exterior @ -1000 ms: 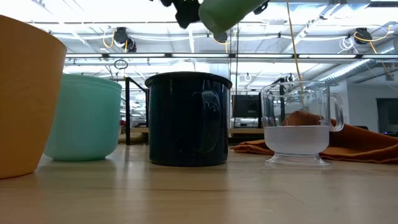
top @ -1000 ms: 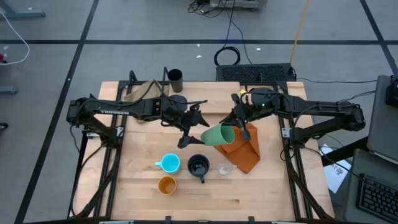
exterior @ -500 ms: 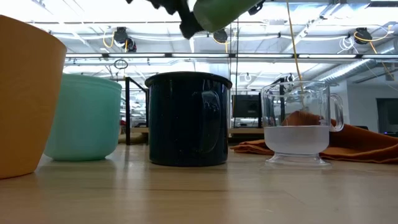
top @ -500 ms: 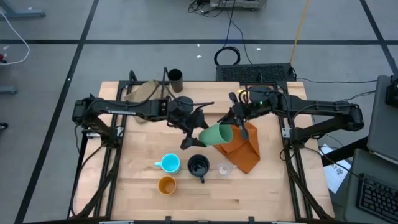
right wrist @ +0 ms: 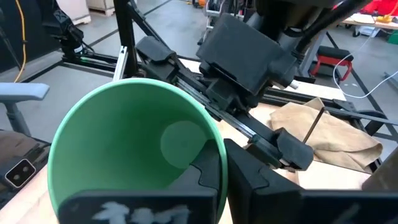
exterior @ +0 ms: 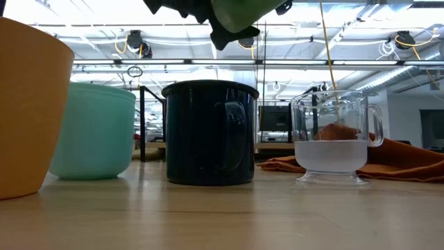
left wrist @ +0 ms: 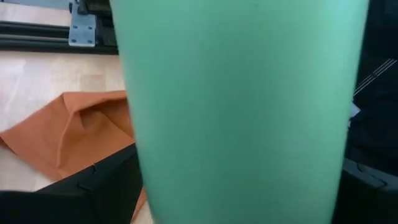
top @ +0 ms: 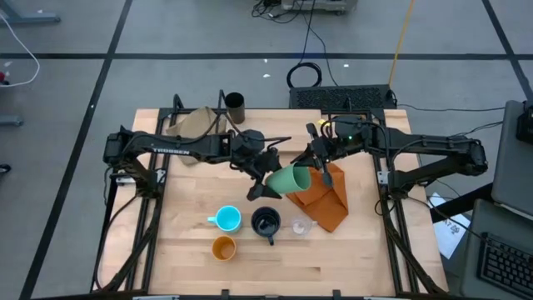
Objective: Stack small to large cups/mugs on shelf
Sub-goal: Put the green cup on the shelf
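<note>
The surface (top: 191,258) lay bare along its near edge. Mid-surface, above it, the green cup (top: 291,180) hung on its side, rim pinched by the right gripper (top: 319,170), fingers pressed together; the left gripper (top: 265,177), fingers spread, flanked its base, contact unclear. The cup's body filled the left wrist view.

A robotics lab: grey taped floor (top: 75,83), loose cables (top: 304,75), exposed ceiling ducts (exterior: 388,73), monitors (exterior: 274,118) behind.
</note>
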`<state>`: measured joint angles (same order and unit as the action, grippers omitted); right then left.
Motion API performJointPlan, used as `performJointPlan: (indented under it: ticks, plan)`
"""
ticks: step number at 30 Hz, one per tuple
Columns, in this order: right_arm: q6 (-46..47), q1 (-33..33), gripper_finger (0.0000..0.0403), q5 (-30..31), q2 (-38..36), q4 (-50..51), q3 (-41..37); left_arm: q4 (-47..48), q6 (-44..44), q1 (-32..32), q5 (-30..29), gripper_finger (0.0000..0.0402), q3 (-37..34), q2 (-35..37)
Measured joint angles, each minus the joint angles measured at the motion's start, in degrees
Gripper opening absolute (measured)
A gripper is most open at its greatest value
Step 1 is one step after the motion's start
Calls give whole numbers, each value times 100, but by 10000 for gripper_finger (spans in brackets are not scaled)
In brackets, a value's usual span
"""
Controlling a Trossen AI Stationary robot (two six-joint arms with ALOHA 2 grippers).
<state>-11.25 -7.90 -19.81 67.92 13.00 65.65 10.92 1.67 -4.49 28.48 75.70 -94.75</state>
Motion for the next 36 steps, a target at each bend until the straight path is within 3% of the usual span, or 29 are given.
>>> performJointPlan:
  ticks: [6,18,27,36]
  plan:
    - [28,0,0,24,-2,-82,-2,-1,9,2,-6,302,0,10]
    - [102,4,6,7,-4,-121,-2,-33,-128,2,-127,302,-2,10]
    - [260,9,62,-22,-91,-232,-2,-44,-283,0,-195,302,-2,10]
    - [280,-20,147,29,-365,-76,148,-46,-308,-44,-167,302,-2,10]
